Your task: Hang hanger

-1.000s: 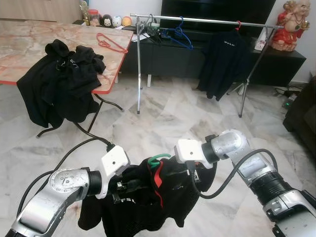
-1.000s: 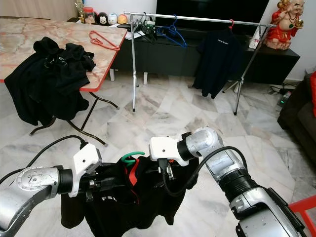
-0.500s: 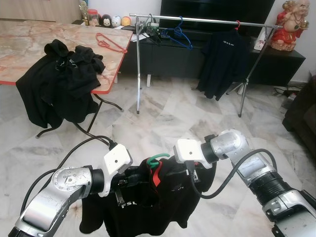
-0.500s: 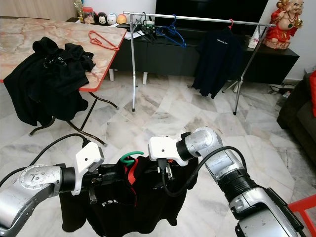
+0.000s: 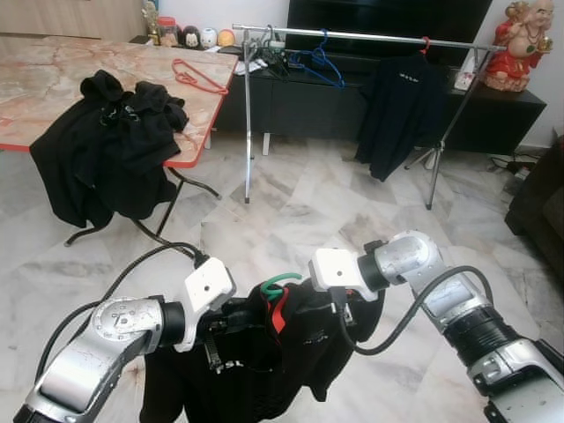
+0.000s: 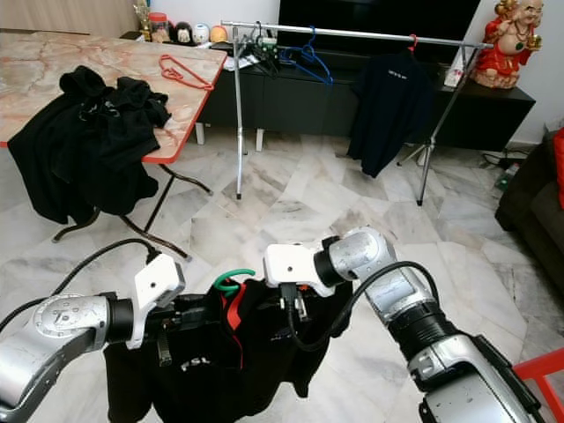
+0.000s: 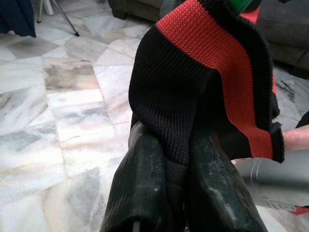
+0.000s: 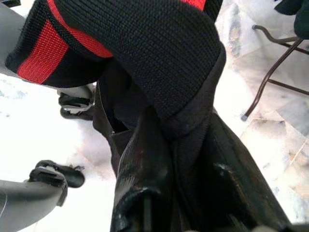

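A black shirt [image 5: 264, 370] with a red-lined collar hangs on a green hanger [image 5: 280, 283] low in front of me, over the floor. My left gripper [image 7: 176, 150] is shut on the collar fabric at the shirt's left shoulder. My right gripper [image 8: 186, 125] is shut on the fabric at the right shoulder. Both sets of fingers are partly buried in cloth. Across the room stands the clothes rack [image 5: 370, 37], with a blue hanger [image 5: 322, 63] and a black shirt on a red hanger [image 5: 405, 101] hung on its rail.
A red-edged marble table [image 5: 53, 75] stands at the left, with a heap of black clothes [image 5: 110, 145] over its edge and a red hanger [image 5: 196, 76] on top. A dark TV cabinet [image 5: 493, 119] runs behind the rack. Marble floor lies between me and the rack.
The shirt hangs much as it did before between the grippers. Both arms stay almost where they were, still holding it.
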`<state>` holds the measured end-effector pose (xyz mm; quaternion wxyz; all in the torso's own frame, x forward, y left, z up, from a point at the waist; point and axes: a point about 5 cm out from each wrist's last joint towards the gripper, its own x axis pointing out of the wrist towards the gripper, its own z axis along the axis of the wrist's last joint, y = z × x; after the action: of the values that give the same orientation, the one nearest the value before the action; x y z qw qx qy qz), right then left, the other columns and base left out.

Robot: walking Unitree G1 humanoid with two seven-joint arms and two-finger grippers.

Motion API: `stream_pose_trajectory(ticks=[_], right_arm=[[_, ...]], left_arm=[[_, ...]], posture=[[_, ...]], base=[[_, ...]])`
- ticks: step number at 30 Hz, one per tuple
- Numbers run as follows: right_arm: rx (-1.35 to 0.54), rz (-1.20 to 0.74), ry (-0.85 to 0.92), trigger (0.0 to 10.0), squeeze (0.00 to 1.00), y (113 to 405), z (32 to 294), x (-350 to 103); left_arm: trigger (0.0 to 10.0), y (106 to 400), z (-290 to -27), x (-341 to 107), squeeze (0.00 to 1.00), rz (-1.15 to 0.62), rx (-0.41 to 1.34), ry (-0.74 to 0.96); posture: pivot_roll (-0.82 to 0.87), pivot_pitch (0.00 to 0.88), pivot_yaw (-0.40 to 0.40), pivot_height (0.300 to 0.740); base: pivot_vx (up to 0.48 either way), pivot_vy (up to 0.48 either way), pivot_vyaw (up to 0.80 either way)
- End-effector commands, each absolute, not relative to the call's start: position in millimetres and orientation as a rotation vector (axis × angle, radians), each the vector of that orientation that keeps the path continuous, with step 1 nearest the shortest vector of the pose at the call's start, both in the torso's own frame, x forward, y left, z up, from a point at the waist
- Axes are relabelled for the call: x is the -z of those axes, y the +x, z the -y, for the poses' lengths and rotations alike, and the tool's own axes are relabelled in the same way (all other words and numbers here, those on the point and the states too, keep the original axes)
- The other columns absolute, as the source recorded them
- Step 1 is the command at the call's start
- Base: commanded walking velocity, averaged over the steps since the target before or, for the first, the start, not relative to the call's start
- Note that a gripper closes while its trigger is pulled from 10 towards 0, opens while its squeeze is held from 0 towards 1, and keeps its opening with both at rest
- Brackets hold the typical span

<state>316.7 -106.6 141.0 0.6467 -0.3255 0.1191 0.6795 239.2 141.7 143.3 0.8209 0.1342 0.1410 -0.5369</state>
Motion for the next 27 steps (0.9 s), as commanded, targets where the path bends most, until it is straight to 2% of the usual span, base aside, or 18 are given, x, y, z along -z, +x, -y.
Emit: stream_pose_trajectory(ticks=[1, 2, 3, 4, 21, 27], right_arm=[[-1.508, -0.182, -0.766, 10.0, 0.0, 323.5, 100.2, -157.0], [-1.508, -0.182, -0.766, 10.0, 0.0, 323.5, 100.2, -157.0], [-1.511, -0.18, -0.757, 10.0, 0.33, 323.3, 99.7, -157.5], [-1.518, -0.179, -0.75, 10.0, 1.0, 322.5, 99.3, -158.2], [-1.539, -0.233, -0.82, 10.0, 1.0, 319.5, 112.9, -158.8], [-1.365, -0.222, -0.78, 10.0, 1.0, 332.0, 141.6, -172.0]], left_arm=[[0.0, 234.3, -132.4, -140.4, 0.0, -0.308, 1.2, 0.279], [0.0, 234.3, -132.4, -140.4, 0.0, -0.308, 1.2, 0.279], [0.0, 234.3, -132.8, -140.2, 0.0, -0.31, 1.198, 0.281], [0.0, 234.3, -133.9, -139.3, 0.0, -0.316, 1.193, 0.287], [0.0, 242.5, -157.8, -124.4, 0.0, -0.372, 1.023, 0.311], [0.0, 245.9, -175.3, -113.4, 0.0, -0.369, 0.869, 0.303]], posture=[[0.03, 0.0, -0.118, 0.716], [0.03, 0.0, -0.118, 0.716], [0.03, 0.0, -0.118, 0.716], [0.03, 0.0, -0.118, 0.716], [0.02, 0.014, -0.118, 0.716], [0.02, 0.016, -0.116, 0.716]], base=[[0.0, 0.0, 0.0], [0.0, 0.0, 0.0], [0.0, 0.0, 0.0], [0.0, 0.0, 0.0], [0.0, 0.0, 0.0], [0.0, 0.0, 0.0]])
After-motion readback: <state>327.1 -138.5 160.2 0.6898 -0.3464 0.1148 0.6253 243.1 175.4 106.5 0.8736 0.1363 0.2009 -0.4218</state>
